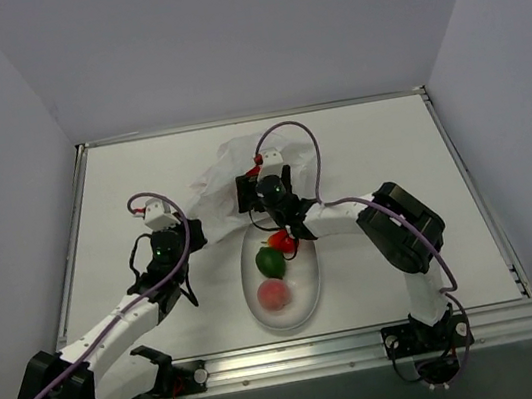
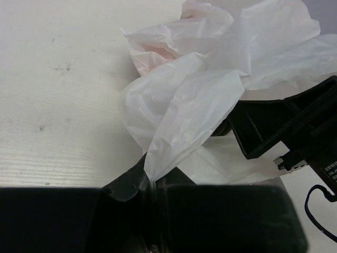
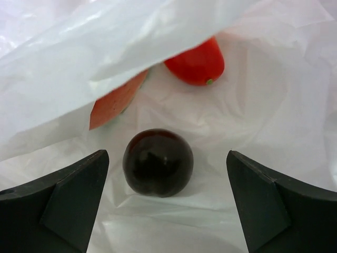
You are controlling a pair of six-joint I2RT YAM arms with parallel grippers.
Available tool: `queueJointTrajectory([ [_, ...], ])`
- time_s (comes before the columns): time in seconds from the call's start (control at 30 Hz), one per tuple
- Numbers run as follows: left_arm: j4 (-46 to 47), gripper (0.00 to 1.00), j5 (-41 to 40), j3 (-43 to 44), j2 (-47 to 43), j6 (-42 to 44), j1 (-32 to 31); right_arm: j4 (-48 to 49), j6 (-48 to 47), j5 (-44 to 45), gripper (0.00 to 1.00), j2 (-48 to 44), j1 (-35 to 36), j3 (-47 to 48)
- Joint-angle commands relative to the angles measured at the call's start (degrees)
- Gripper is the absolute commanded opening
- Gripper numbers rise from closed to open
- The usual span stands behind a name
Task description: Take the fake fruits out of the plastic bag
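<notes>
The crinkled white plastic bag (image 1: 226, 168) lies at the table's middle back. My left gripper (image 1: 194, 234) is shut on the bag's near edge (image 2: 179, 121), the film pinched between its fingers (image 2: 150, 184). My right gripper (image 1: 247, 186) is open and reaches into the bag's mouth. In the right wrist view a dark plum (image 3: 158, 162) lies on the bag film between the open fingertips (image 3: 95, 168), untouched. Behind it lie a watermelon slice (image 3: 117, 103), half under the film, and a red fruit (image 3: 197, 63). A green fruit (image 1: 269, 260), a red piece (image 1: 282, 242) and a pink peach (image 1: 275, 295) lie on the plate.
The smooth white oval plate (image 1: 310, 299) sits near the front, just under the right forearm. The right arm's black wrist (image 2: 295, 126) shows close beside the bag in the left wrist view. A raised rim (image 1: 253, 117) bounds the table.
</notes>
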Motion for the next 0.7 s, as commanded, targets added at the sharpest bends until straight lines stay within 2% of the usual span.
queueJointTrajectory([
  [0.0,0.56,0.02,-0.63,2.51,-0.35,-0.58,0.35,1.74,0.32,-0.57,0.90,-1.63,-0.96,-0.06],
  [0.17,1.27,0.02,0.51,2.42,0.26,-0.67,0.35,1.39,0.41,-1.36,0.84,2.07,-2.19,3.45],
  [0.43,1.44,0.02,1.48,2.77,0.62,-0.67,0.44,-1.77,1.29,-8.03,0.84,7.17,-3.51,8.73],
  [0.5,1.62,0.02,1.66,2.77,0.88,-0.85,0.44,-2.30,1.29,-8.40,0.81,7.70,-3.34,9.26],
  [0.53,1.62,0.02,1.83,2.86,0.88,-0.85,0.35,-1.78,1.29,-8.13,0.76,7.44,-3.25,9.00],
  [0.57,1.71,0.02,1.83,2.86,0.88,-0.76,0.35,-1.08,1.37,-7.52,0.63,6.56,-3.25,7.69],
  [0.6,1.79,0.02,2.01,2.77,0.97,-0.85,0.35,0.58,1.46,-7.52,0.57,5.86,-3.25,7.07],
  [0.63,1.97,0.02,2.27,2.77,0.97,-0.85,0.35,1.21,1.46,-7.78,0.44,5.16,-3.25,6.54],
  [0.67,2.14,0.02,2.27,2.77,1.05,-0.85,0.35,1.56,1.29,-8.39,0.40,3.50,-3.25,6.10],
])
